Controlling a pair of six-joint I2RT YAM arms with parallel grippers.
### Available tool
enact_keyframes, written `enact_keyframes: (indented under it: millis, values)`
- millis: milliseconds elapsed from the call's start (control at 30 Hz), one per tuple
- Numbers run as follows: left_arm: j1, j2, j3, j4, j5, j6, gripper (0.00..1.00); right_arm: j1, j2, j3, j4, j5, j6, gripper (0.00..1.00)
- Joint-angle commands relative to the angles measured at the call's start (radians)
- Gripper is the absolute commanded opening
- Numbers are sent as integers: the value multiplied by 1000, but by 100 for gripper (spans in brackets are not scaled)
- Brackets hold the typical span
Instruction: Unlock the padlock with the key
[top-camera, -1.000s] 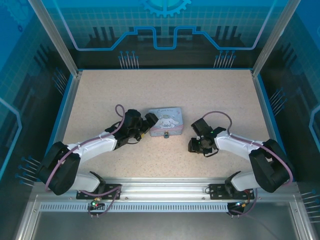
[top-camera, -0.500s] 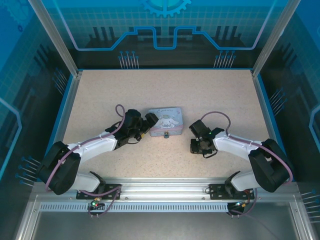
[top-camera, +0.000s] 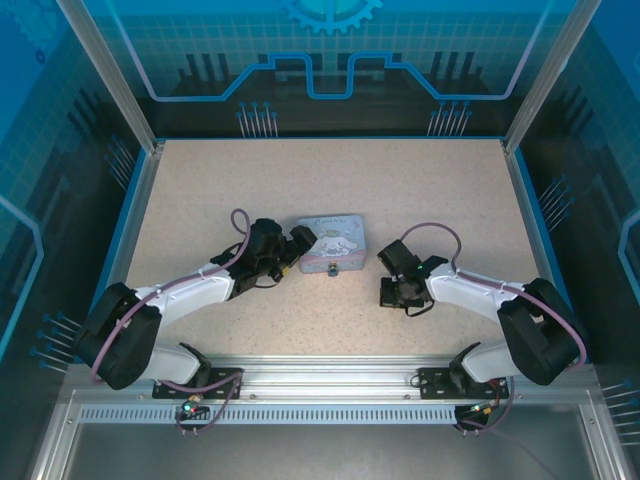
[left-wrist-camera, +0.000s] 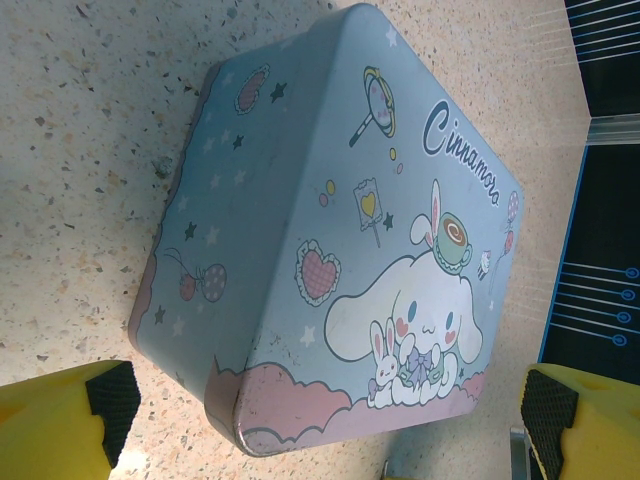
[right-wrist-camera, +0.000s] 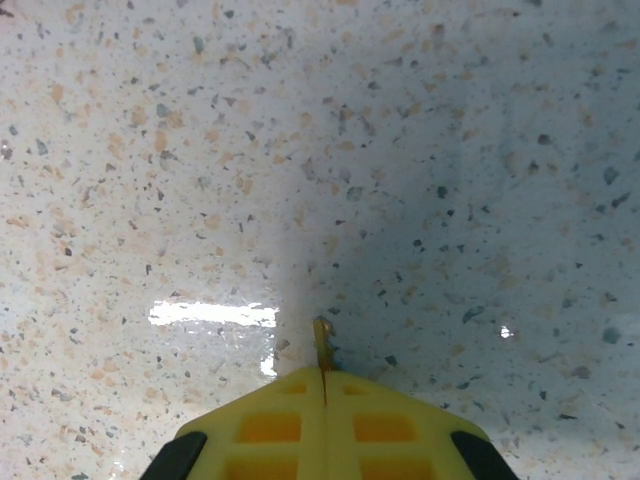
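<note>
Top external view: The speckled desk (top-camera: 420, 190) is recorded with a pastel tin box (top-camera: 335, 238) lying near its middle. The padlock (top-camera: 333, 268) is noted as a small dark item at the near edge of the tin, touching it or just beside it. Finer detail cannot be made out. The left jaws are placed against the left side of the tin. The right jaws are lowered close to the desk, to the right of the tin and apart from it.

Left wrist view: The left jaws are found wide open. The black pads (left-wrist-camera: 112, 398) are seen at the two lower corners, with the pink-bordered end of the tin between them. Nothing is gripped, and contact with the tin cannot be confirmed.

Right wrist view: The yellow fingers (right-wrist-camera: 270, 428) of the right jaws are pressed fully together. The key (right-wrist-camera: 322, 346) is pinched between them as a thin brownish sliver, with only its tip protruding over the desk. Whether the tip touches the surface cannot be determined.
</note>
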Motion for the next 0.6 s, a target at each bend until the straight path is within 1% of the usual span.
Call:
enact_keyframes:
  millis: [0,267,567]
  values:
    - [7,-4,5,5,17,-14,99,14,31,-38,-55,-1,2,0]
    - [6,-3,9,3,15,-12,99,12,21,-14,-41,-17,-15,0]
    - [7,-1,11,-1,14,-1,99,-1,-49,0,-16,-72,-33,0]
